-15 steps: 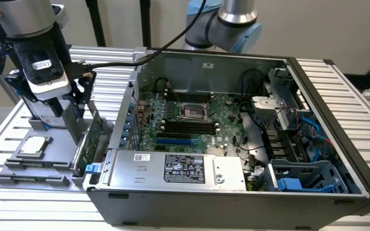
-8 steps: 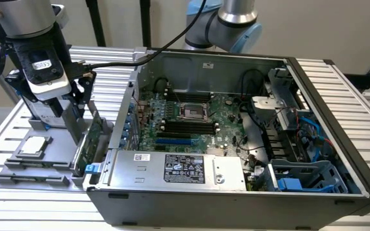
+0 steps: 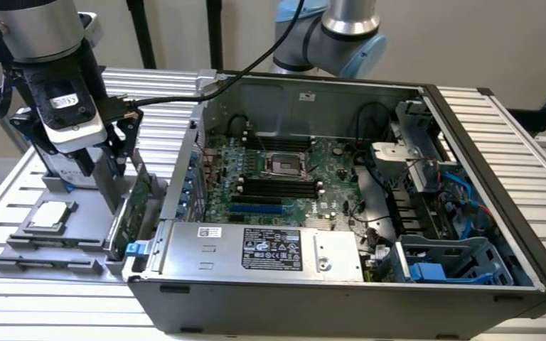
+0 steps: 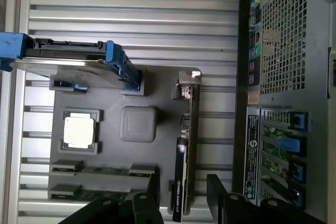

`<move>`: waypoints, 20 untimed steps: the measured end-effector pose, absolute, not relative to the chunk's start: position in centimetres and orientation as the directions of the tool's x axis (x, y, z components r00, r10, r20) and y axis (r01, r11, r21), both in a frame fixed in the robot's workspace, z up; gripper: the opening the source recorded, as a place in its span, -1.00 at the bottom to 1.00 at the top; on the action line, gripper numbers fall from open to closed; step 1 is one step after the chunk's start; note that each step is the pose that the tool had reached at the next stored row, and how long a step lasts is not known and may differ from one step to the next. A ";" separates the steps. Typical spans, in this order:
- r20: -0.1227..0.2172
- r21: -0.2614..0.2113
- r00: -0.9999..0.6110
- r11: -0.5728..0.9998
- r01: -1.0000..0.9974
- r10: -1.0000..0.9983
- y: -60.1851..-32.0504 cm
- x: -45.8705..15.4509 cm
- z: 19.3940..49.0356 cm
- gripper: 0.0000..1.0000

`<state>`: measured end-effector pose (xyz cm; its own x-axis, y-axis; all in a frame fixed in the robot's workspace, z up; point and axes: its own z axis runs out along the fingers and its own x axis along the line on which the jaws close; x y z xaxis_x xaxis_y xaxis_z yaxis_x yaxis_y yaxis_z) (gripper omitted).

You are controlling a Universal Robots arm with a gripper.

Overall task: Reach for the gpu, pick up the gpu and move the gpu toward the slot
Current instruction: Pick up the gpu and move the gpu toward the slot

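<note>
One gpu between the tool's spread fingers

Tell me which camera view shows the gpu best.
The wrist view. There the gpu stands edge-on on the grey tray, its whole length visible from the silver bracket, with the open gripper on either side of it. The exterior view shows part of its green face, partly behind the gripper.

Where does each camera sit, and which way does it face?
Exterior view: off the arm, up high, looking down into the open computer case; the arm and claw show at the exterior view's left.
Wrist view: on the wrist, looking down at the tray; the open claw's fingers flank the gpu.
Shared: claw, gpu, tray, computer case.
</note>
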<state>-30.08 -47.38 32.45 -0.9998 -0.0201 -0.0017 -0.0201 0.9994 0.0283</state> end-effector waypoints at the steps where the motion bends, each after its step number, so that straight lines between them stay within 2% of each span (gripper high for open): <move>1: -0.002 0.028 -1.000 0.999 -0.020 -0.020 -47.4 -30.1 32.3 -0.04; 20: -0.003 0.027 -1.000 1.000 -0.002 -0.002 -47.4 -30.1 28.8 -0.04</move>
